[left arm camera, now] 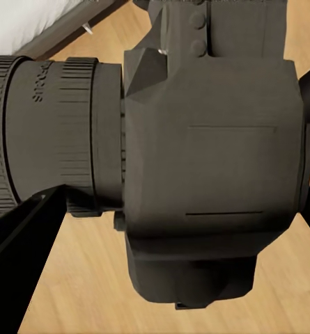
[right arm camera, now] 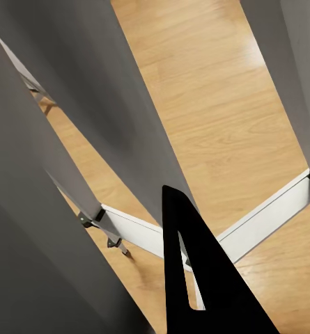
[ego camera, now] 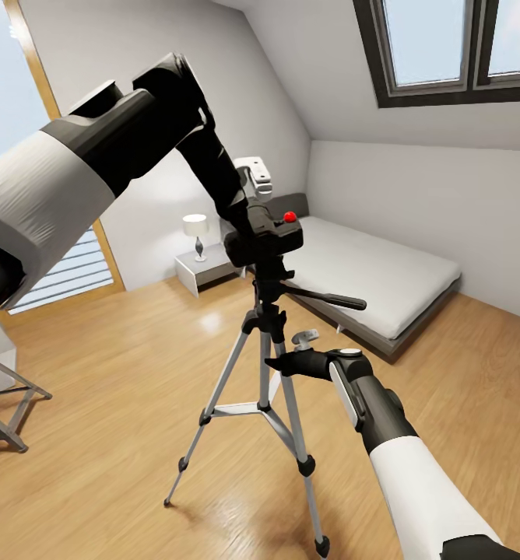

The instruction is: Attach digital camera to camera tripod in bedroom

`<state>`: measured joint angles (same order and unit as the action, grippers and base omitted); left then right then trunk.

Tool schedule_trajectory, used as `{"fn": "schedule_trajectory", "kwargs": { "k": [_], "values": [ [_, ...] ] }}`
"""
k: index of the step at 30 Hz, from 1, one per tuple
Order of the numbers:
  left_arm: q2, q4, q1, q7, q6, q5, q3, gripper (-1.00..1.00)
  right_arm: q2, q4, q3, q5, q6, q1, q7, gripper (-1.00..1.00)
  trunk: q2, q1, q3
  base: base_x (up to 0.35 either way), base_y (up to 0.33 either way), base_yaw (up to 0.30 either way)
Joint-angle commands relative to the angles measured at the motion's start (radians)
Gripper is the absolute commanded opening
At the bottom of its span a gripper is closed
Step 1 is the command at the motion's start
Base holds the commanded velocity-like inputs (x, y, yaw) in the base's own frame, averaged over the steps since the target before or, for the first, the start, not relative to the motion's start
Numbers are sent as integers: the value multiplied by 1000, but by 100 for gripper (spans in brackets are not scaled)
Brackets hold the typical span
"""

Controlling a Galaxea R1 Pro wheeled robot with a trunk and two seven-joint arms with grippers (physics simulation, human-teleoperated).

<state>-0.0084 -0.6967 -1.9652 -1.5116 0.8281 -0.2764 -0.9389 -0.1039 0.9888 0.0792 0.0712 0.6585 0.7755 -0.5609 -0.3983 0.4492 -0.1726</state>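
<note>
I've got the left hand (ego camera: 248, 222) clamped on the digital camera (ego camera: 264, 233) atop the camera tripod (ego camera: 264, 365), right hand (ego camera: 279, 364) bracing a leg, its state unclear; letting go before it's seated could topple it.

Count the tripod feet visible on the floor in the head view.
2. One black foot sits at the lower left of the camera tripod, one near the bottom edge. A third foot may be hidden behind the right arm.

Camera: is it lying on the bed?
No, the digital camera sits atop the camera tripod, held by the left gripper.
</note>
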Motion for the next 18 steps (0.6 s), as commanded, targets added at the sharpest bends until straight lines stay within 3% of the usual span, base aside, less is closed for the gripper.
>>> {"fn": "schedule_trajectory", "kwargs": {
  "k": [1, 11, 12, 18],
  "values": [
    [-2, -1, -1, -9, 10, -10, 0, -100, 0, -4, -2, 61, 85, 1, -5, -100, -2, 1, -2, 0, 0, 0],
    [-24, -3, -1, 0, 8, -14, -1, -100, 0, -4, -2, 60, 85, 1, -5, -100, -2, 1, -2, 0, 0, 0],
    [-21, 1, 0, 6, 2, -18, -6, -100, 3, 2, -7, 11, 9, 2, -7, -100, -2, 1, -2, 0, 0, 0],
    [-21, 5, 0, 3, 2, -17, 2, -100, 1, 0, -11, 6, 7, 2, -8, -100, -2, 1, -2, 0, 0, 0]
  ]
}}
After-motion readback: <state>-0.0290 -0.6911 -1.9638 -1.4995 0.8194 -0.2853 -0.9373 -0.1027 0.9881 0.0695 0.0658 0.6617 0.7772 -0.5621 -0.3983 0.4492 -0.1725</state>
